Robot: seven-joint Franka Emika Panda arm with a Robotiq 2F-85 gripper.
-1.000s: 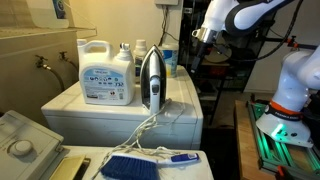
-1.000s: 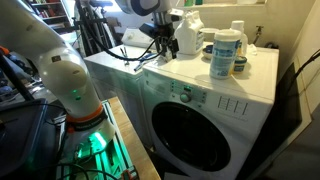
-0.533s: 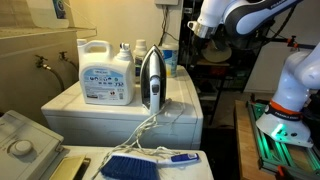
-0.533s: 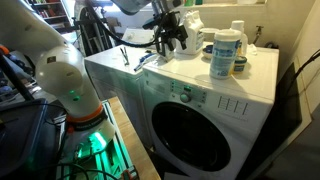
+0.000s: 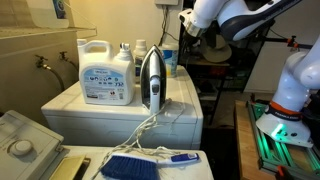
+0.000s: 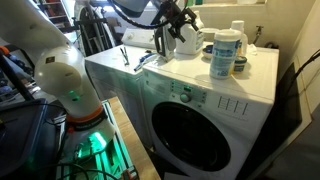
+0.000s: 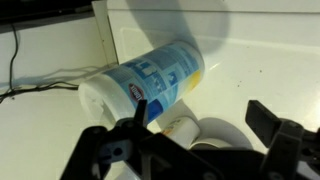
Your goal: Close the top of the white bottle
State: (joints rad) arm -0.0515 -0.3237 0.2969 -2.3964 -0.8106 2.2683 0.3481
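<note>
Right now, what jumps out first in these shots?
In an exterior view the big jug and the upright iron on the washer dominate, with the gripper high near the top of the frame. In the wrist view a white bottle with a blue label fills the middle, beyond the open gripper's fingers. The green glow at the robot base also catches the eye.

Fingers higher above the washer and nearer the white bottle than before
</note>
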